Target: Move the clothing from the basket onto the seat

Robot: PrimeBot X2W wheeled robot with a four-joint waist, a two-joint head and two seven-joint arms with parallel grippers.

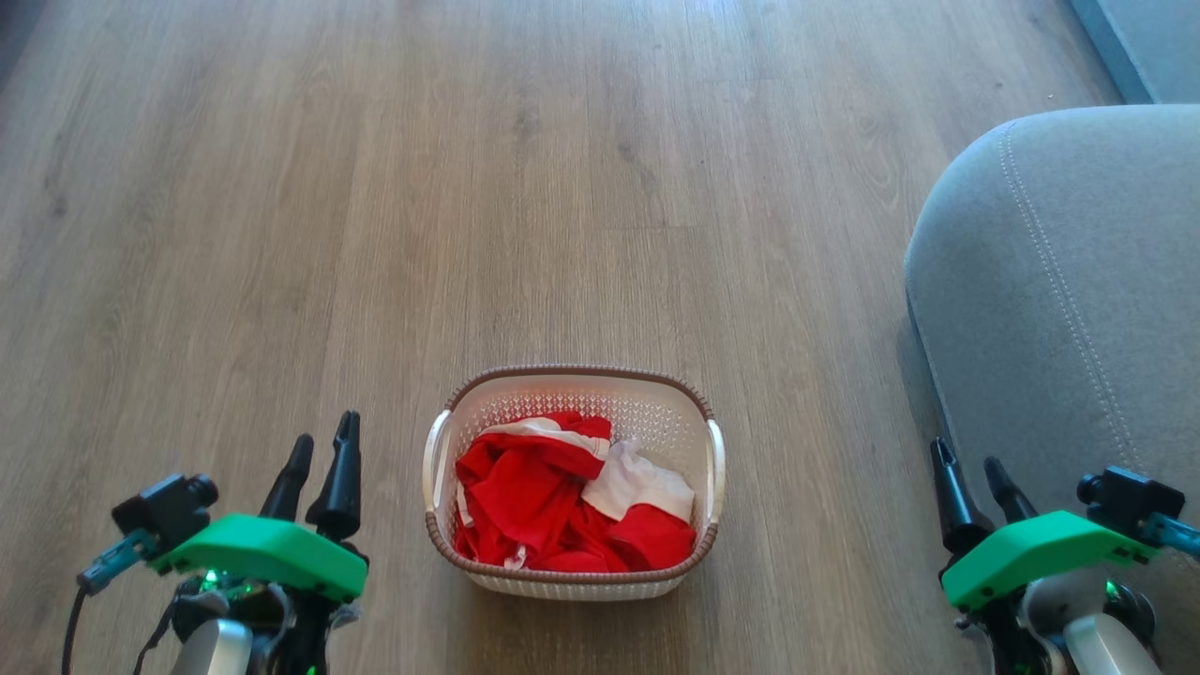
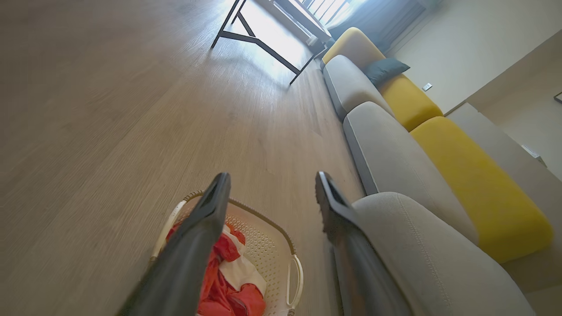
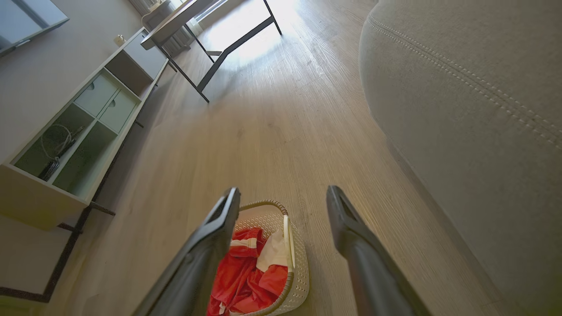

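The cream basket point(image 1: 574, 377) with a brown rim stands on the wooden floor, low in the middle of the head view. Red and white clothing point(image 1: 562, 497) lies crumpled inside it, and shows too in the left wrist view point(image 2: 228, 281) and the right wrist view point(image 3: 250, 276). The grey seat point(image 1: 1078, 281) with light double stitching rises at the right. My left gripper point(image 1: 322, 445) hangs open to the left of the basket, holding nothing. My right gripper point(image 1: 969, 469) hangs open to the basket's right, close against the seat's front, also holding nothing.
A long sofa with grey cushions point(image 2: 386, 149) and yellow backs point(image 2: 478, 193) runs away along the right. A black-legged table point(image 3: 228, 44) stands far off, and a low shelf unit point(image 3: 79, 131) lines the left wall. Bare wooden floor point(image 1: 469, 187) stretches beyond the basket.
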